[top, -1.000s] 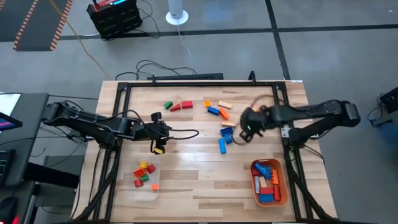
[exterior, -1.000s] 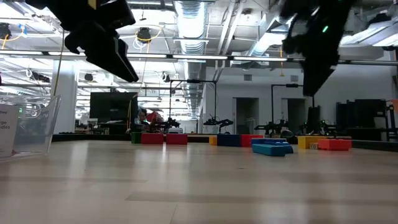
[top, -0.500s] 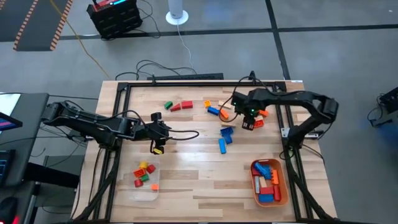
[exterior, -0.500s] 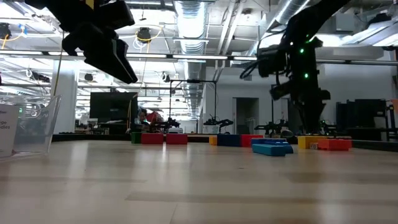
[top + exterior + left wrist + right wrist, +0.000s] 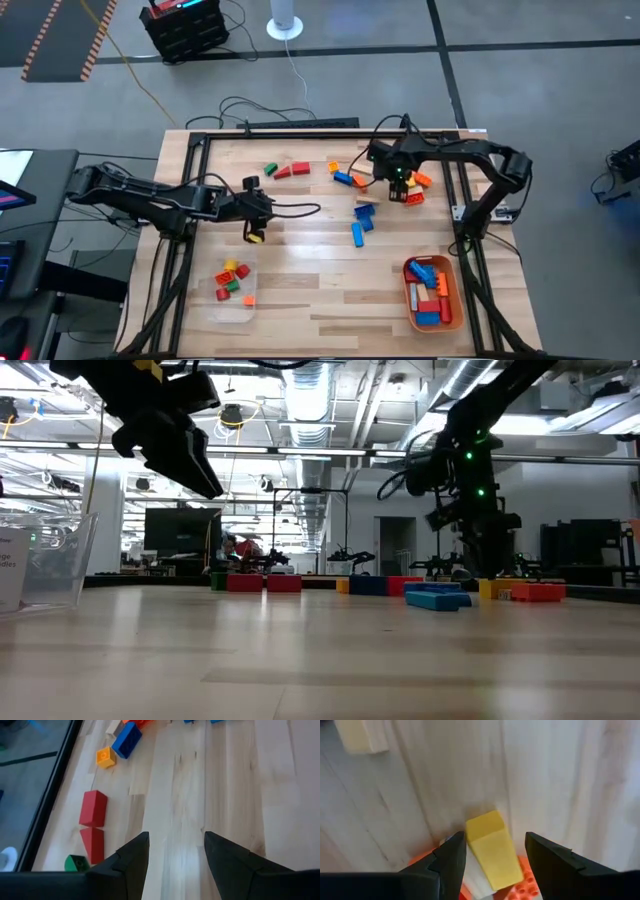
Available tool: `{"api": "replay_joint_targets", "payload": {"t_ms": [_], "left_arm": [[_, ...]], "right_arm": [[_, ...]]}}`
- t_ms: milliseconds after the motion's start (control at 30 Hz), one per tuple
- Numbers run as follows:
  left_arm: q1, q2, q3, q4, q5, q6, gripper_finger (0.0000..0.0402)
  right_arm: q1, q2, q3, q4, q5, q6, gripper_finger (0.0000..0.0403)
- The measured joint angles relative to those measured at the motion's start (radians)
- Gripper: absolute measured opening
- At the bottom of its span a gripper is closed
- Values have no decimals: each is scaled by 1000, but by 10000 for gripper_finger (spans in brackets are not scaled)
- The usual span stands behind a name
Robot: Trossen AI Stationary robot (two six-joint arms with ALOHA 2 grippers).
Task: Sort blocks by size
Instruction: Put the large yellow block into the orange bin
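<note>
My right gripper [image 5: 402, 188] hangs low over the far right part of the table [image 5: 320, 290], its jaws spread apart with nothing pinched between them. Through my right wrist camera a yellow block [image 5: 490, 847] lies in the gap between the two fingers [image 5: 451, 860], and an orange block [image 5: 525, 887] shows only as a studded corner, cut off by the picture's edge. Whether the fingers touch the yellow block I cannot tell. From above, my own arm hides most of that small cluster; only bits of orange, red, yellow and tan show beside the gripper.

My left gripper [image 5: 254, 222] waits above the table left of the middle, jaws also spread and empty; its wrist camera sees bare wood between the fingers [image 5: 132, 857].

The loose blocks lie along the far side of the table: a green block [image 5: 270, 169] and two red blocks [image 5: 294, 170] at far left of the group, a blue block [image 5: 344, 179] and a tan block [image 5: 361, 169] near the middle, and more blue blocks [image 5: 360, 222] nearer the centre. In the left wrist view the green one is partly hidden behind the left finger.

The clear tray [image 5: 231, 290] at near left holds short red, yellow, orange and green blocks. The orange tray [image 5: 452, 297] at near right holds long blue and orange ones, too crowded to count.

From table height the blocks are only a thin far row of colours [image 5: 385, 585].
</note>
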Motion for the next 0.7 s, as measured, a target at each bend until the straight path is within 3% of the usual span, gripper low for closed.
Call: {"api": "replay_joint_targets", "payload": {"t_ms": [233, 400, 500, 700], "left_arm": [[1, 0, 0, -13, 2, 1, 184], [1, 0, 0, -13, 2, 2, 184], [1, 0, 0, -13, 2, 2, 184], [5, 0, 0, -8, 2, 7, 184]], "right_arm": [[-15, 85, 0, -53, -9, -17, 225], [-13, 147, 0, -39, 47, -24, 189], [-10, 157, 2, -42, 59, -30, 155], [10, 127, 29, -40, 87, 30, 155]]}}
